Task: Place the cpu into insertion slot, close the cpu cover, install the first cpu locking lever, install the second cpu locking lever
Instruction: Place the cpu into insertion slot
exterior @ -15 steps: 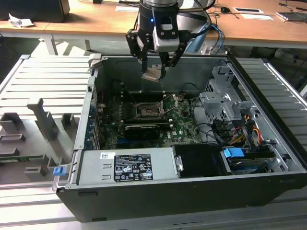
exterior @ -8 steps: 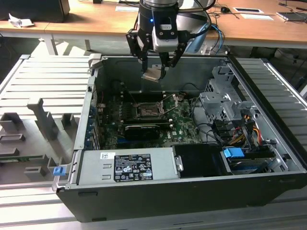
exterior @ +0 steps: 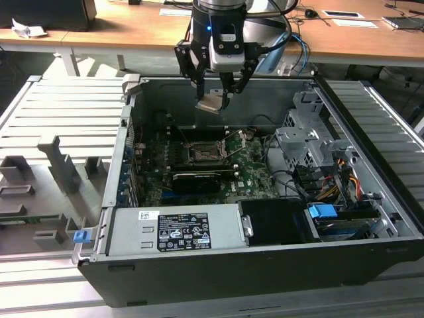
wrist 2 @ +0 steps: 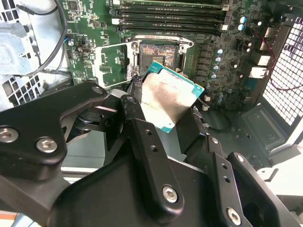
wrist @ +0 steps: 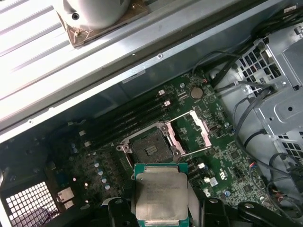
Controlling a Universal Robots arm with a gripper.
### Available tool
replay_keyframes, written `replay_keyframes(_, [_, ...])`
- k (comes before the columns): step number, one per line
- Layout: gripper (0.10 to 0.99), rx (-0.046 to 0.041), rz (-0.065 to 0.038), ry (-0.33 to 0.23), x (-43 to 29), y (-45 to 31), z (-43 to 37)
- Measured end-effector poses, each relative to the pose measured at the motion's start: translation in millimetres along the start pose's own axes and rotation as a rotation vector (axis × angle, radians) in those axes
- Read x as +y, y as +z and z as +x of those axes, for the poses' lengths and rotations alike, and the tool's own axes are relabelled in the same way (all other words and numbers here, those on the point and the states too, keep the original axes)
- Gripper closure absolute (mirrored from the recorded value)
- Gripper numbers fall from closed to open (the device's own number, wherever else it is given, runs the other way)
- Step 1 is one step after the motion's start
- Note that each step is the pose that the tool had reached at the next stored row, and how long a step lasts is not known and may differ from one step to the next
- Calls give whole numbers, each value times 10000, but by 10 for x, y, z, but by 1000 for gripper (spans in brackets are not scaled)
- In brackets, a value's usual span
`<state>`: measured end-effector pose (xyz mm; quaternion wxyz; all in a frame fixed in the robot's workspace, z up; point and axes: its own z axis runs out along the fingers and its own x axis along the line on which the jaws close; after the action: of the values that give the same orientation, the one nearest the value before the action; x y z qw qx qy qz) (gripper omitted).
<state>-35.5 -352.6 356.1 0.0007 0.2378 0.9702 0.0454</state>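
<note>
Between gripper (exterior: 213, 99) fingers: held cpu (exterior: 209, 104) clamped by two opposite edges. Spotted insertion slot (exterior: 202, 154) below tool, well apart, uncovered, no contact yet; cpu cover (wrist: 204, 134) flipped open just beside slot.

Looking at grey slatted metal bench (exterior: 59, 109). Carries open black metal computer case (exterior: 265, 285); holds grey moulded fixture blocks (exterior: 63, 165) on the exterior view's left, small blue clip (exterior: 81, 236) by case corner.
</note>
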Motion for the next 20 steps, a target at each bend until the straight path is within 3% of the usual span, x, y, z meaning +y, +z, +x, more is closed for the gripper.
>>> replay_keyframes(20, [557,-47,-10,536,-1,7,0])
